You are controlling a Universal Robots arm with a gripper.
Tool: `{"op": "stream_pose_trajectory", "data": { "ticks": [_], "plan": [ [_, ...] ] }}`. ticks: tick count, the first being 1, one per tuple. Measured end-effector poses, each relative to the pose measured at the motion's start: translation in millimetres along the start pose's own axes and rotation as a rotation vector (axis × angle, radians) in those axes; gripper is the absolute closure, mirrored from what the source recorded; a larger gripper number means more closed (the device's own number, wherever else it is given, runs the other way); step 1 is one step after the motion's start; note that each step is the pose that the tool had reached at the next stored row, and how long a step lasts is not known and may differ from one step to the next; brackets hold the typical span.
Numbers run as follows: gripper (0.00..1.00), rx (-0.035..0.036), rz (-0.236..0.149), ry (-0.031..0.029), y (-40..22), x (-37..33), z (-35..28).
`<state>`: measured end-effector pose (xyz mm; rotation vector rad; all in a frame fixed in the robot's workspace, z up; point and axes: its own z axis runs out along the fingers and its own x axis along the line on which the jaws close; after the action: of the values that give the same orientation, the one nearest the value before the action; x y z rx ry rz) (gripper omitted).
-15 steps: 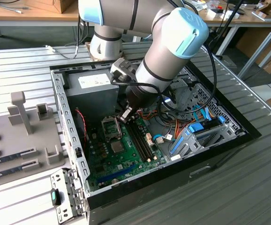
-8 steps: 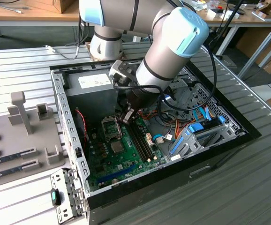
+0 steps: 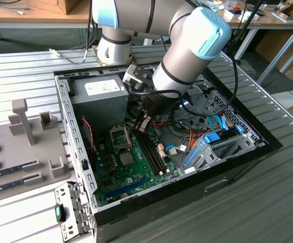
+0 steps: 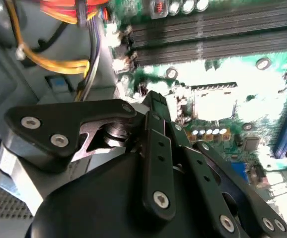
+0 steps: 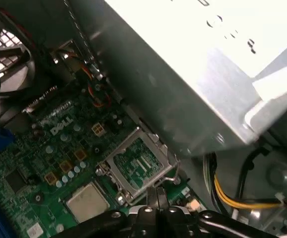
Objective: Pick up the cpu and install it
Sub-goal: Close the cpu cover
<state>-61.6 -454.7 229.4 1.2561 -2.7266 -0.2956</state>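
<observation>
A small flat silver-grey square (image 5: pixel 87 202), which I take for the cpu, lies on the green motherboard beside the socket; it also shows as a grey square (image 3: pixel 127 159) in the exterior view. The hinged metal socket frame (image 5: pixel 138 166) lies flat around a green middle, seen as the socket (image 3: pixel 120 137) just below the power supply. My gripper (image 5: pixel 156 192) hangs low inside the case at the socket frame's edge, near its thin wire lever. Its black fingers (image 4: pixel 156 114) stand together, shut, with nothing seen between them. The gripper (image 3: pixel 142 123) sits to the exterior view's right of the socket.
The grey power supply box (image 3: pixel 101 96) stands close behind the socket. Yellow and red cables (image 4: pixel 59 62) run beside the gripper. Long memory slots (image 3: pixel 154 152) lie to the exterior view's right of the socket. A grey fixture tray (image 3: pixel 25 147) stands outside the case (image 3: pixel 187 182).
</observation>
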Motion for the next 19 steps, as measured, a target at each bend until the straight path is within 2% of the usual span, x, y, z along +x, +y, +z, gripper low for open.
{"op": "stream_pose_trajectory", "data": {
  "ticks": [2,3,4,7,10,11,12,13,14,15,16,17,18,19],
  "plan": [
    [0.89,-0.0029,-0.002,-0.0025,0.2,-1.1,0.6],
    [0.89,-0.0097,-0.006,-0.0100,0.2,-1.3,1.1],
    [0.89,-0.0190,-0.011,-0.0204,0.1,-1.4,1.4],
    [0.89,-0.0327,-0.016,-0.0357,-0.1,-2.1,2.3],
    [0.89,-0.0379,-0.018,-0.0416,0.0,-3.3,5.1],
    [0.89,-0.0410,-0.019,-0.0452,0.3,-4.3,7.4],
    [0.89,-0.0467,-0.020,-0.0515,0.4,-4.7,8.6],
    [0.89,-0.0605,-0.023,-0.0682,0.4,-4.8,9.0],
    [0.89,-0.0787,-0.024,-0.0900,0.4,-4.8,9.0],
    [0.89,-0.1006,-0.027,-0.1158,0.4,-4.8,9.1],
    [0.89,-0.1057,-0.029,-0.1219,0.4,-4.7,9.6],
    [0.89,-0.1067,-0.029,-0.1233,0.4,-4.7,10.3],
    [0.89,-0.1080,-0.026,-0.1257,-1.2,-4.7,17.8],
    [0.89,-0.1289,-0.030,-0.1500,-0.9,-3.6,23.6]
  ]
}}
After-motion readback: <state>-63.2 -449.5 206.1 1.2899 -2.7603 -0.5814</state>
